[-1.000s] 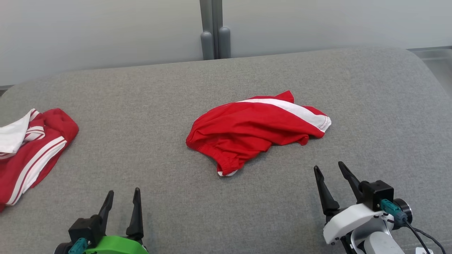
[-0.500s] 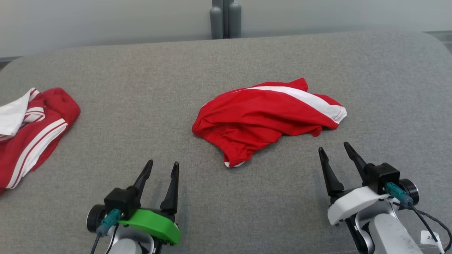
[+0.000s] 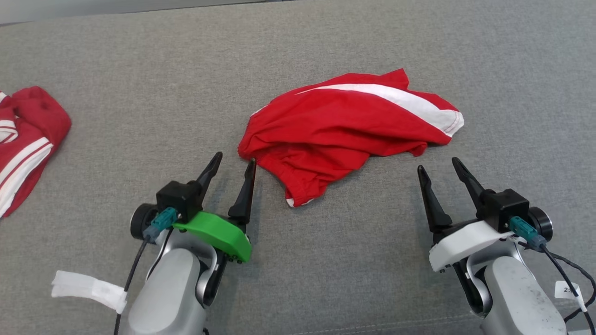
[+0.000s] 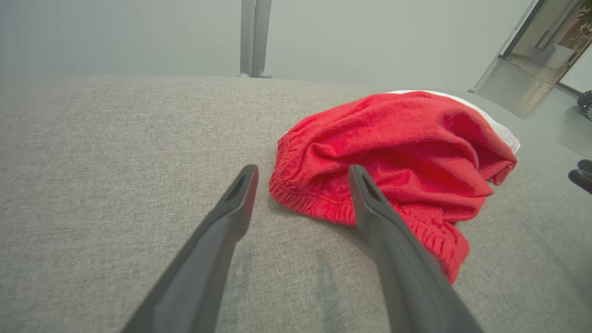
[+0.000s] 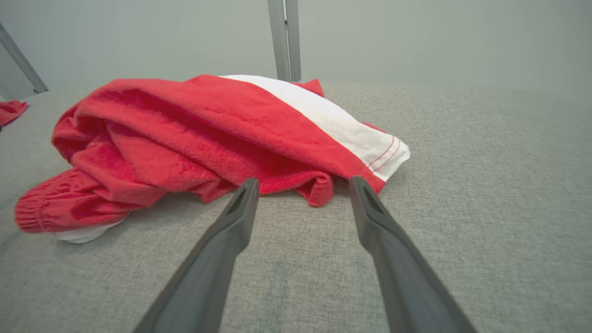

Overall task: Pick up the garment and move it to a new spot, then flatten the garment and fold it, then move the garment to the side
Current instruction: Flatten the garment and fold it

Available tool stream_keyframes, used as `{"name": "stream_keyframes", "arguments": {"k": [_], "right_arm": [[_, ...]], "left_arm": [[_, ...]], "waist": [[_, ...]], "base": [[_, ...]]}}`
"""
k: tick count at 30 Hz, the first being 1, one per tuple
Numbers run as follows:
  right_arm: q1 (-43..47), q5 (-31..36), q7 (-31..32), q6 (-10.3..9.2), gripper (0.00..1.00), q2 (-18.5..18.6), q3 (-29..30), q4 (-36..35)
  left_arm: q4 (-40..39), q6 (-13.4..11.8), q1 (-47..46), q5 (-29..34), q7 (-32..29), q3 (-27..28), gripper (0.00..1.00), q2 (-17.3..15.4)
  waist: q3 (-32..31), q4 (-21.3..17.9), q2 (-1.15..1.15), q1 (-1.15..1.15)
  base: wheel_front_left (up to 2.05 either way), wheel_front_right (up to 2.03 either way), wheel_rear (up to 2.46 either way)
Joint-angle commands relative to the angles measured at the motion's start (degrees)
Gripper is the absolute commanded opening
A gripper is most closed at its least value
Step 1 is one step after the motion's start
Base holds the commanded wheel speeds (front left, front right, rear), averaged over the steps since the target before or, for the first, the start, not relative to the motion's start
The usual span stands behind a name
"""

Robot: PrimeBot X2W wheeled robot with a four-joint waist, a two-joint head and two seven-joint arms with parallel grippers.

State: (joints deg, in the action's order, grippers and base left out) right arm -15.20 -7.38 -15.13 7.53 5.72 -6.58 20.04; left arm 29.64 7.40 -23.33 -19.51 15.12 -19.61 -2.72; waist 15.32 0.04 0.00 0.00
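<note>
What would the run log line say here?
stage: pre-grasp | left gripper: open, at garment edge | right gripper: open, near garment | garment: crumpled, unheld

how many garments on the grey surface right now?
2. A crumpled red garment with a white stripe lies at centre; a second red-and-white garment sits at the far left, cut off by the head view's edge, so others may be hidden.

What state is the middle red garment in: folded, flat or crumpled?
Crumpled: the red garment lies heaped on the grey cushion, uneven creases across it, elastic waistband bunched, white stripe curving over the top.
</note>
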Motion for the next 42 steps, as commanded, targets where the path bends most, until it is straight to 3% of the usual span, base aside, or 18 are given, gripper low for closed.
{"name": "stream_keyframes", "arguments": {"k": [1, 7, 13, 14, 15, 16, 22, 32, 39, 42], "right_arm": [[-0.7, -0.2, 0.0, -0.08, 1.00, 0.0, 0.0, -0.2], [-1.3, -0.6, 0.0, -0.08, 1.00, -0.5, -0.1, -0.3], [-1.3, -0.5, 0.0, -0.08, 1.00, -0.9, 0.3, -0.6], [-1.2, -0.5, 0.0, -0.08, 1.00, -0.9, 0.5, -0.6], [-1.2, -0.5, 0.0, -0.08, 1.00, -1.0, 0.5, -0.7], [-1.2, -0.4, 0.0, -0.08, 1.00, -1.0, 0.6, -0.7], [-0.8, -0.2, 0.0, -0.08, 1.00, -1.4, 1.0, -0.5], [0.3, -0.7, 0.0, -0.08, 1.00, -2.1, 1.7, -0.3], [2.1, -0.8, 0.0, -0.08, 1.00, -2.5, 2.1, -0.6], [2.6, -0.9, 0.0, -0.08, 1.00, -2.5, 2.3, -0.7]], "left_arm": [[1.3, 0.1, -1.8, 0.4, 0.0, 0.2, 1.00, -0.3], [8.8, 0.1, -6.2, 2.0, 0.0, 2.3, 1.00, -0.3], [10.2, 0.1, -7.3, 3.6, 0.0, 4.1, 1.00, -0.3], [10.1, 0.1, -7.4, 3.9, 0.0, 3.9, 0.76, -0.3], [9.9, 0.1, -7.6, 4.5, 0.0, 3.7, 0.23, -0.3], [9.6, 0.1, -7.8, 4.7, 0.0, 3.7, 0.00, -0.3], [6.3, -0.2, -8.1, 8.7, 0.0, 6.3, 0.00, -1.0], [-12.6, -1.1, -12.2, 20.3, 0.0, 5.0, 0.00, -5.0], [-13.2, -3.8, 0.1, 18.5, 0.0, 4.7, 0.00, -6.5], [-11.6, -3.5, 3.6, 17.9, 0.0, 4.9, 0.00, -6.3]], "waist": [[1.7, -2.0, 0.00, 0.00], [2.8, -4.8, 0.00, 0.00], [3.3, -6.5, 0.00, 0.00], [3.4, -6.6, 0.00, 0.00], [3.4, -6.8, 0.00, 0.00], [3.4, -6.9, 0.00, 0.00], [2.7, -6.8, 0.00, 0.00], [-0.4, -4.9, 0.00, 0.00], [-3.3, -4.5, 0.00, 0.00], [-3.9, -4.4, 0.00, 0.00]], "base": [[0.00, 0.00, 0.00], [0.00, 0.00, 0.00], [0.00, 0.00, 0.00], [0.00, 0.00, 0.00], [0.00, 0.00, 0.00], [0.00, 0.00, 0.00], [0.00, 0.00, 0.00], [0.00, 0.00, 0.00], [0.00, 0.00, 0.00], [0.00, 0.00, 0.00]]}}
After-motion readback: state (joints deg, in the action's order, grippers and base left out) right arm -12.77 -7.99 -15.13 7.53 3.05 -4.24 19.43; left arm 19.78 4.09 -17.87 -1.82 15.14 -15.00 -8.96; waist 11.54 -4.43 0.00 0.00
